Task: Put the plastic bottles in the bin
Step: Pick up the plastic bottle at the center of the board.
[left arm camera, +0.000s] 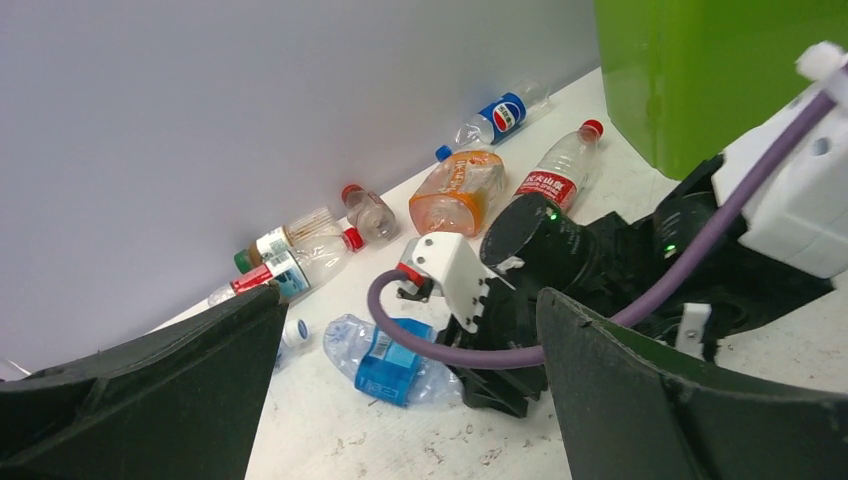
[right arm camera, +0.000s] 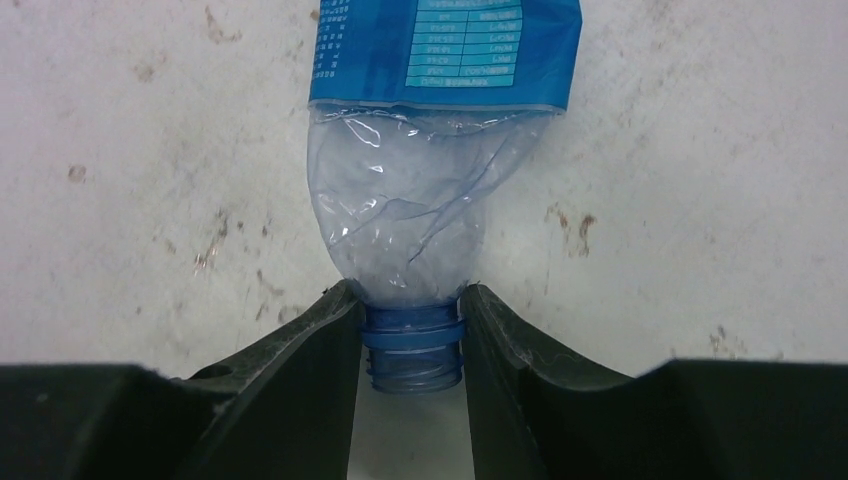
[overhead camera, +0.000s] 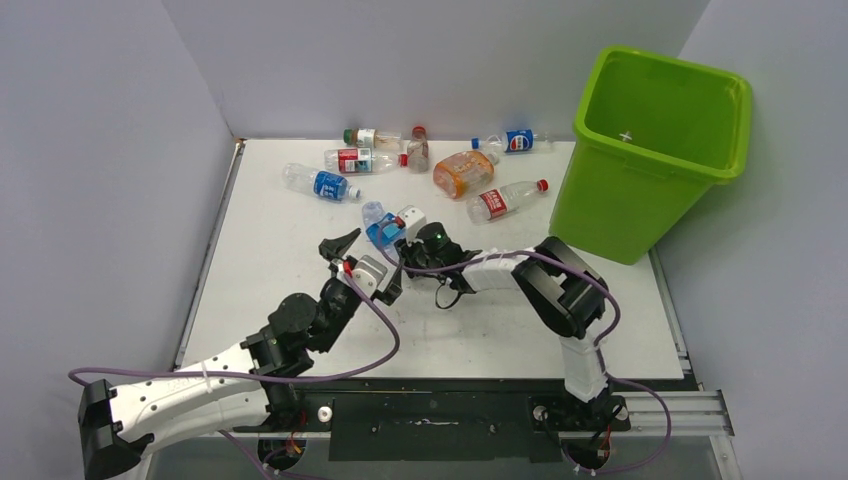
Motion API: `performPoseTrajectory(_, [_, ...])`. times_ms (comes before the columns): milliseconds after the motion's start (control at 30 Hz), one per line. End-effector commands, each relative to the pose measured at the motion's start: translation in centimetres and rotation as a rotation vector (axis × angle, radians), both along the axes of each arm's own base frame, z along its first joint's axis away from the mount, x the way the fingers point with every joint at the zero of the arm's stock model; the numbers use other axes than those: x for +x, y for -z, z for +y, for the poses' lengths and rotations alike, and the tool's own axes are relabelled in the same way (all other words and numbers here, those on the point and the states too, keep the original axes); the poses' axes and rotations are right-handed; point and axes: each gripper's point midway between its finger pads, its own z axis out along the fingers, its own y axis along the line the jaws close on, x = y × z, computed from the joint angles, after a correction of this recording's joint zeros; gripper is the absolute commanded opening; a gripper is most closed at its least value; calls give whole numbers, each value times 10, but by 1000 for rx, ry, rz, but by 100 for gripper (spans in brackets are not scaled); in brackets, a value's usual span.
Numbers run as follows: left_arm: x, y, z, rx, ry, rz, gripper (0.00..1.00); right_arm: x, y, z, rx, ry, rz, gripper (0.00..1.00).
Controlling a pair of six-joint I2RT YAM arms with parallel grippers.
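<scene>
A white tabletop [overhead camera: 280,300] is enclosed on three sides by plain pale grey panels: a left wall [overhead camera: 100,200], a far wall [overhead camera: 420,60] and a right wall [overhead camera: 780,280]; the surface is marked by brownish scuffs and specks (clearest in the right wrist view); a metal rail [overhead camera: 690,405] is fixed along the near edge, at the right; the scene is evenly lit, and only soft shadows are cast.

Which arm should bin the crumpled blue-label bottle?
Right: the right gripper grips the crumpled clear blue-labelled plastic bottle by its neck; the lime-green plastic bin stands on that side; the left gripper is open.
</scene>
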Motion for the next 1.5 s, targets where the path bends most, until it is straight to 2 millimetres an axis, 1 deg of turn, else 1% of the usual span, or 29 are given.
performPoseTrajectory(0, [-4, -24, 6, -71, 1, -41, 96, -25, -55, -11, 70, -20, -2, 5])
performPoseTrajectory(100, [-5, -29, 12, -82, -8, -57, 96, -45, -77, -26, 65, -19, 31, 5])
performPoseTrajectory(167, [-6, -31, 14, -85, -9, -71, 96, -60, -88, -38, 43, -4, 89, 5])
performPoseTrajectory(267, [-9, -28, 8, -39, 27, -100, 96, -83, -107, -57, 28, 18, 168, 5])
performPoseTrajectory(367, [-20, -13, -9, 74, 141, -153, 96, -107, -132, -78, 33, 38, 200, 5])
performPoseTrajectory(433, [-30, 2, -21, 162, 236, -198, 96, -122, -154, -93, 39, 46, 207, 5])
performPoseTrajectory(500, [-38, 14, -30, 231, 302, -242, 96, -137, -173, -105, 39, 37, 219, 5])
performPoseTrajectory(600, [-38, 22, -33, 296, 317, -275, 96, -160, -205, -117, 63, -13, 221, 5])
performPoseTrajectory(667, [-39, 27, -34, 343, 319, -300, 96, -172, -223, -122, 79, -51, 217, 5])
performPoseTrajectory(767, [-41, 36, -35, 438, 313, -356, 96, -191, -241, -125, 95, -116, 237, 5])
performPoseTrajectory(867, [-42, 48, -38, 582, 282, -416, 96, -205, -252, -124, 108, -169, 271, 5])
performPoseTrajectory(933, [-44, 50, -40, 635, 270, -437, 96, -210, -255, -124, 107, -186, 291, 5])
performPoseTrajectory(1100, [-47, 39, -40, 635, 238, -480, 98, -214, -251, -130, 78, -178, 313, 5])
performPoseTrajectory(1267, [-47, 33, -37, 634, 215, -500, 100, -220, -246, -128, 71, -200, 348, 5])
performPoseTrajectory(1300, [-47, 33, -38, 640, 216, -502, 95, -222, -245, -128, 68, -204, 353, 5])
performPoseTrajectory(1333, [-47, 34, -38, 647, 217, -505, 94, -223, -243, -128, 62, -208, 359, 5])
performPoseTrajectory(1467, [-47, 39, -43, 669, 229, -504, 91, -233, -239, -122, 57, -250, 385, 5])
